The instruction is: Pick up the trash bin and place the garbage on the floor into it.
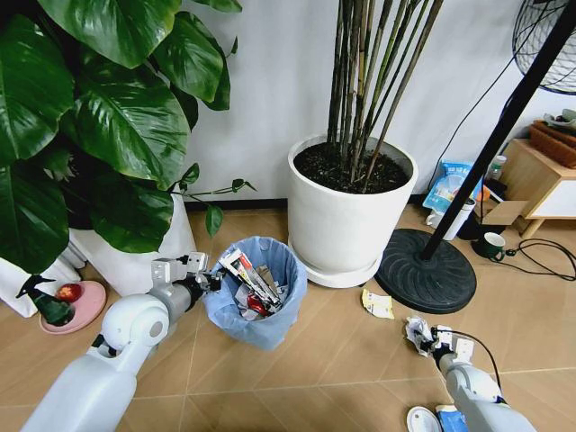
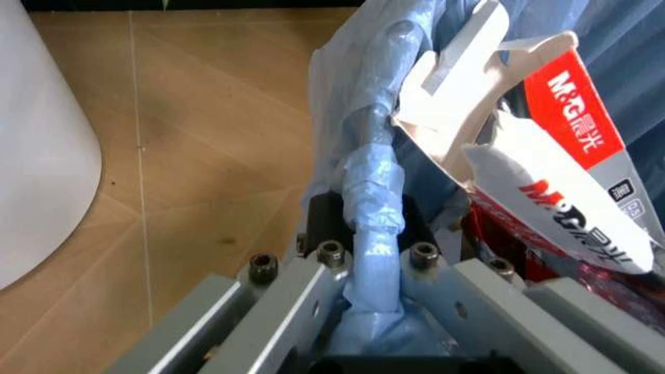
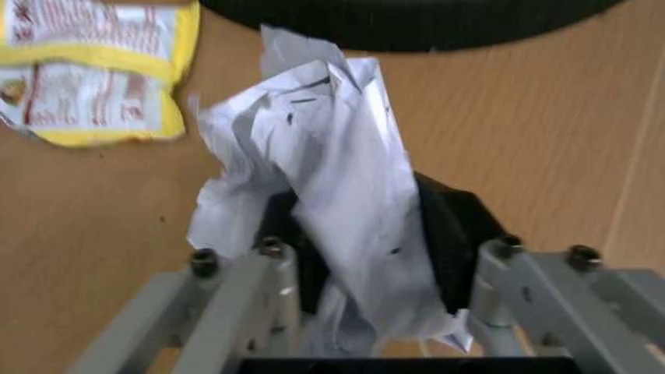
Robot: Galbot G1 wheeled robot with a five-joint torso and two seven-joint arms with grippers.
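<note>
two grippers: both are clamped on something, one on the container and one on litter.
left gripper [image 2: 374,234]: my jaws are pinched together on the bagged rim of the trash bin [image 1: 256,301], on its left side, so i can carry it by its edge and keep the mouth facing up.
trash bin: it sits between the leafy plant's pot [image 1: 135,256] and the big white pot [image 1: 346,211], near both, already holding cartons and red wrappers; whether it rests on the floor [image 1: 342,360] or hangs just above it, i cannot tell.
right gripper [image 3: 359,249]: my jaws are closed around a crumpled white paper [image 3: 322,179], gripped across its middle so the loose folds stick out past the fingertips.
crumpled paper's place: low over the floor by the black fan base [image 1: 425,270], well apart from the bin, so i judge it not yet delivered.
remaining garbage: a yellow wrapper [image 1: 378,303] lies flat beside the fan base, and a white round lid [image 1: 423,419] and a blue-white packet [image 1: 453,419] lie close to my right arm.
progress: partly done, by my reading; several pieces are in, several are on the planks.
</note>
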